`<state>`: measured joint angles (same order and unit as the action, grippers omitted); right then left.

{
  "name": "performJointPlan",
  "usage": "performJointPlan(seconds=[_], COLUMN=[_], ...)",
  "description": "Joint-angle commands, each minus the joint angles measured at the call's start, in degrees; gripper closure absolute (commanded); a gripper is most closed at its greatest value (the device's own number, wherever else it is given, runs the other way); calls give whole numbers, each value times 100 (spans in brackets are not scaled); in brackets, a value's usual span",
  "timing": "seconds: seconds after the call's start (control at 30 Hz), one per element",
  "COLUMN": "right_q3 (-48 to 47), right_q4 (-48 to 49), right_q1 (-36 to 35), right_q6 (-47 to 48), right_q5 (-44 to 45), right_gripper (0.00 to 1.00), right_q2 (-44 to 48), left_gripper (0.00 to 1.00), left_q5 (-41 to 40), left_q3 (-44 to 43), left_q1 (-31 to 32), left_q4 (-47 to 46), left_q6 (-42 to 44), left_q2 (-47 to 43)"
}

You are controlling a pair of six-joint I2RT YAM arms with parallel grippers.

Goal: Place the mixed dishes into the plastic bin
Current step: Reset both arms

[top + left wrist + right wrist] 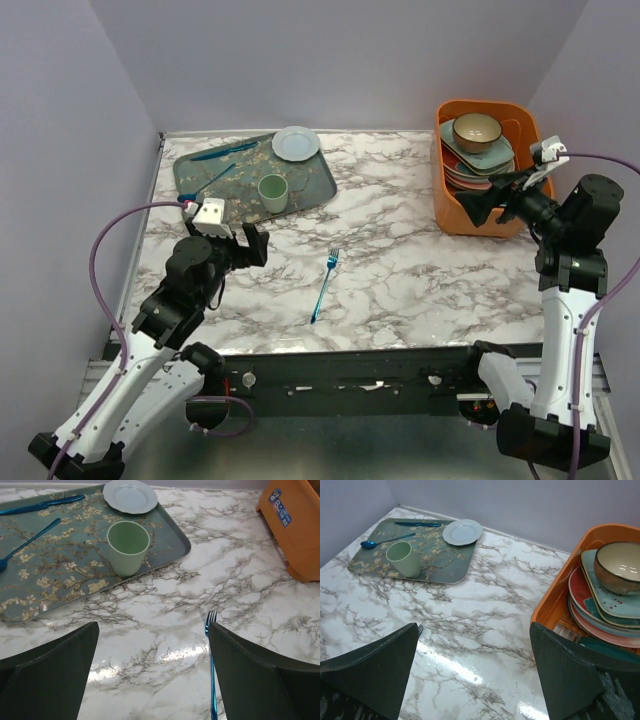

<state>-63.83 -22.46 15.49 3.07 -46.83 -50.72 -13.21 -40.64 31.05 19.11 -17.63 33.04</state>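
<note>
Orange bin at the worktop's far right corner: stacked plates, tan bowl topping them. Left gripper, right gripper both spread.

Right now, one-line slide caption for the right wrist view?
Open right claw at orange plastic bin of stacked round plates and tan bowl; pale-green cup on dark floral tray behind.

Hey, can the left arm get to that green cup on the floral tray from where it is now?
Probably yes. The left gripper is open and empty, facing the green cup, which stands upright by the tray's near edge. Only bare marble lies between them; the blue fork is off to the side.
</note>
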Motion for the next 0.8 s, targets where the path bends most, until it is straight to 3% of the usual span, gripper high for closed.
performJointPlan(seconds=[0.0,0.47,0.77], right_q3=[-86,108,126], right_q4=[-233,-277,-338], right_q1=[42,42,42], right_q6=[-281,-966,-958], right_q5=[-248,1254,1492], right_gripper=[0,0,0], right_q2=[264,1081,1152], left_gripper=[1,1,1], left_q5=[-146,-621,-577], left_q3=[-277,-646,-726], left_q1=[-169,-169,-169], left_q4=[110,901,1006], left_q6=[-373,-197,-241], left_q2=[-51,-658,-720])
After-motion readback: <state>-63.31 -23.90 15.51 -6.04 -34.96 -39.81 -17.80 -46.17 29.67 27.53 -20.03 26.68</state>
